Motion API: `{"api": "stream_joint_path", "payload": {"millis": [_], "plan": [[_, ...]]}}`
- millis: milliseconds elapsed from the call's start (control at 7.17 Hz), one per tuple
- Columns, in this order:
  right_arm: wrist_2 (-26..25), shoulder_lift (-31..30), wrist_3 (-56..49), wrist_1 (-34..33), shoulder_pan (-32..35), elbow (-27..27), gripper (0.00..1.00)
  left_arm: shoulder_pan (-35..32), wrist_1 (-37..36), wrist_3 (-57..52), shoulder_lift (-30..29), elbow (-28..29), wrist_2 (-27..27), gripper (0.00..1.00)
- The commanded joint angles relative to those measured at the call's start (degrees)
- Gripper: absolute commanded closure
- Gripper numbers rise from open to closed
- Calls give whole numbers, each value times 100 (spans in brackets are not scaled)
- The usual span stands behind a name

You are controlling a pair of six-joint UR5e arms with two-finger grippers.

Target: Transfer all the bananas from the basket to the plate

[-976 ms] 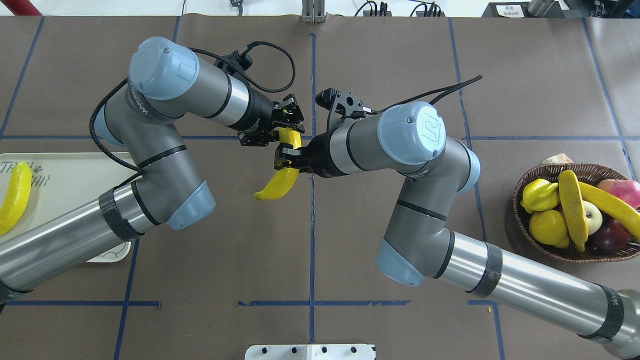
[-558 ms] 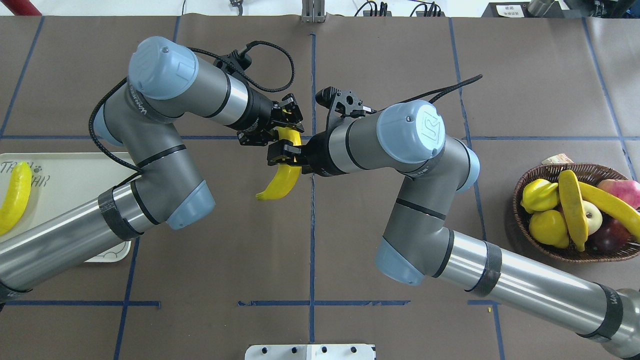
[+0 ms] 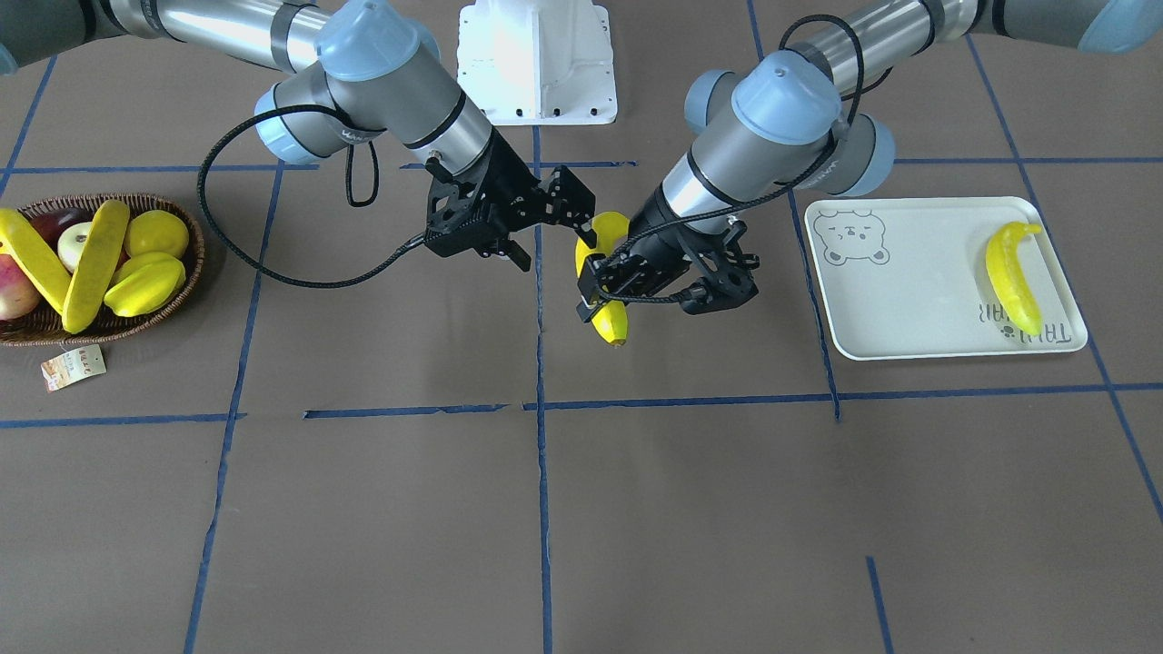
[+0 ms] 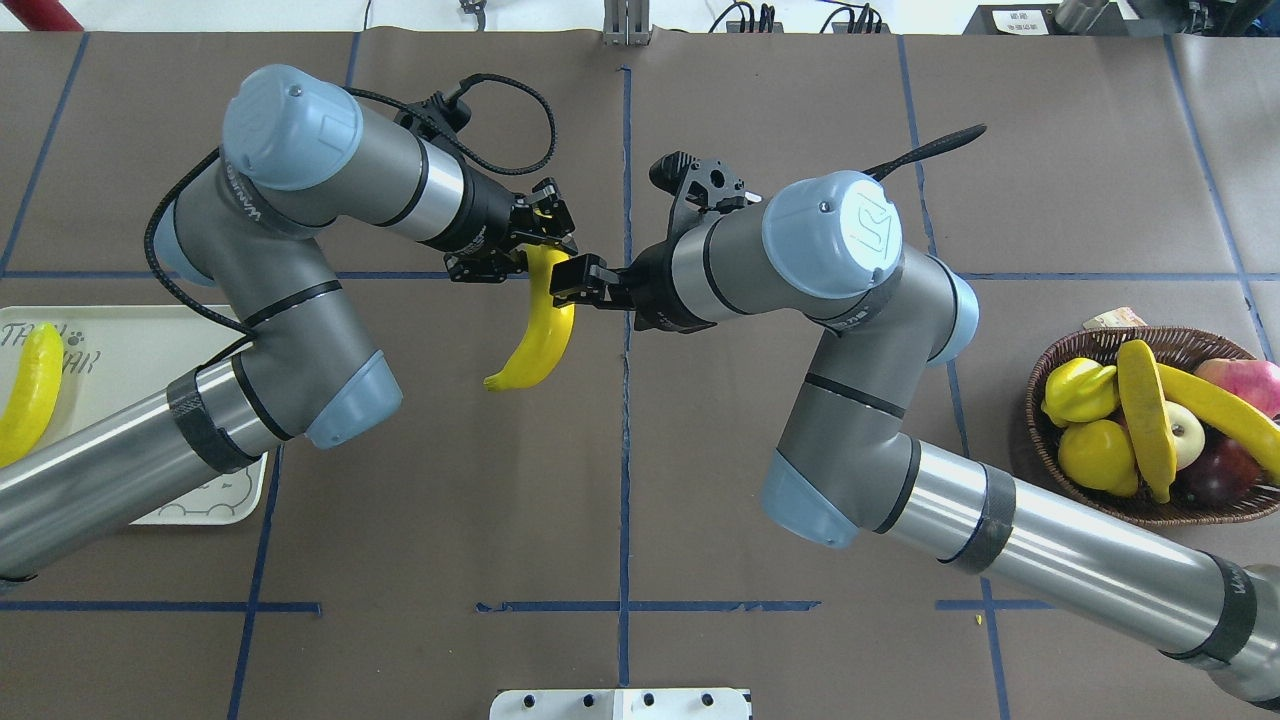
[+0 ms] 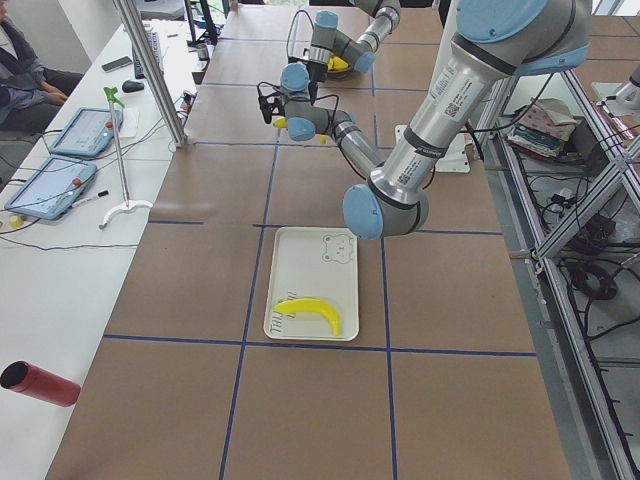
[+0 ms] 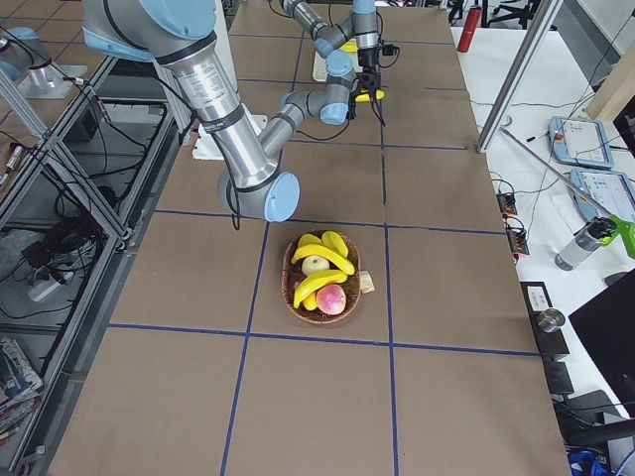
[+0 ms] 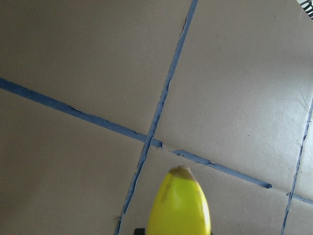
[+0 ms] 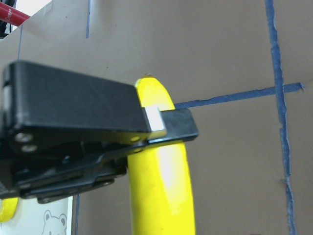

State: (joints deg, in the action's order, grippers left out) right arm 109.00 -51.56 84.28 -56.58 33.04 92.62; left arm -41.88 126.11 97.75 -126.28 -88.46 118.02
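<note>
Banana point(image 4: 538, 335) hung clenched by its upper end in the left claw point(image 3: 601, 291), with its free tip down over the worktop point(image 4: 450, 500). Right claw point(image 4: 565, 284) stood released, jaws spread, just beside that fruit. Plate point(image 3: 909, 309) with one banana point(image 3: 1013, 277) lay well outboard of the left claw, and the basket point(image 3: 186, 277) with two bananas point(image 3: 91, 263) lay well outboard of the right claw.

Free to pass over mat point(image 4: 430, 340) between held banana point(image 4: 535, 335) and plate point(image 4: 130, 360); crowded at plate's bear-face corner by raised left elbow point(image 4: 300, 340).
</note>
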Motion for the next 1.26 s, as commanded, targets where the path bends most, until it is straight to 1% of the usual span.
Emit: {"api": "stream_joint_path", "payload": {"millis": [0,139,279,418,558,697,837,976,1116], "plan": [[339,-47,-96,-1051,358,81,0,-380,-77,7,671,-136,1,100],[559,-125,-470,-1848,587,377,0,-608,-225,-11,1058,-276,1,100],[561,-152,-1031,-2979,667,798,0,-802,-375,-28,1401,-443,1,100],[553,-196,-1663,-3912,807,1159,0,-934,-446,-46,1900,-636,-7,100],[544,-275,-2192,-4487,983,1275,0,-988,-447,-168,2454,-655,-42,100],[526,-406,-2649,-4684,1141,1311,0,-1041,-447,-656,2903,-655,-43,100],[517,-608,-2967,-4686,1247,1364,0,-1059,-429,-1140,3334,-620,-34,100],[535,-670,-3092,-4678,1327,1417,0,-1102,-420,-1527,3564,-577,-51,100],[535,-697,-3102,-4678,1327,1434,0,-1172,-394,-1853,3654,-541,-51,100]]}}
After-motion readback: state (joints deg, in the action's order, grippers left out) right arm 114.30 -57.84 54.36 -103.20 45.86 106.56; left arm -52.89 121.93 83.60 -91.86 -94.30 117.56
